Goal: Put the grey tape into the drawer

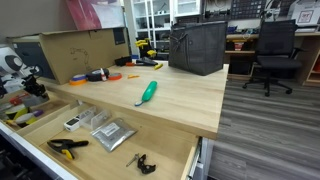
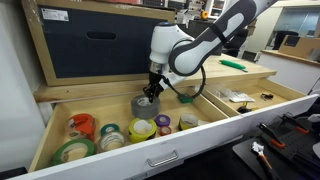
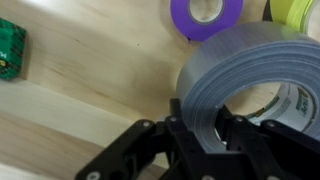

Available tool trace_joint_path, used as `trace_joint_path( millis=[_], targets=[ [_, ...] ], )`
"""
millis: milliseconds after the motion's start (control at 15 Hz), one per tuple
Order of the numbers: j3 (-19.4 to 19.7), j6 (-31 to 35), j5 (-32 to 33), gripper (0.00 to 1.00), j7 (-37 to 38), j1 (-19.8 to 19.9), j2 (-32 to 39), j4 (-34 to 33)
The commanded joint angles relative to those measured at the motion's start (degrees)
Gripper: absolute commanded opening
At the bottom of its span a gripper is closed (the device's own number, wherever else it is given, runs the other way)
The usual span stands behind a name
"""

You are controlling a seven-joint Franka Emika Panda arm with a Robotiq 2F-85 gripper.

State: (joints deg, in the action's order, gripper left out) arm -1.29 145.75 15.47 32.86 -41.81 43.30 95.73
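My gripper (image 3: 205, 128) pinches the grey tape (image 3: 245, 55) by its wall. It's low in the drawer (image 2: 190, 148), near a purple roll (image 3: 205, 33).

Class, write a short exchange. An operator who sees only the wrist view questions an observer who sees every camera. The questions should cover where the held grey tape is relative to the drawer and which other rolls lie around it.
Operator: My gripper pinches the grey tape over pale wood. Am I inside the drawer?
Observer: Yes. In an exterior view the tape is down between the drawer's walls, close to its back wall.
Operator: I see a purple roll beyond the tape. Are there any rolls that I miss?
Observer: An orange roll and a green roll lie nearer the drawer's front than the tape.
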Motion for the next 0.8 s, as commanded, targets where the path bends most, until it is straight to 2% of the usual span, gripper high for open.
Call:
trace_joint_path(
  millis=[0,733],
  targets=[
    [1.0,-0.3,-2.0,0.11,1.2,-0.6,0.9,-2.1],
    [-8.2,-1.0,-14.2,0.11,-6.0,1.7,2.5,-2.6]
  ],
)
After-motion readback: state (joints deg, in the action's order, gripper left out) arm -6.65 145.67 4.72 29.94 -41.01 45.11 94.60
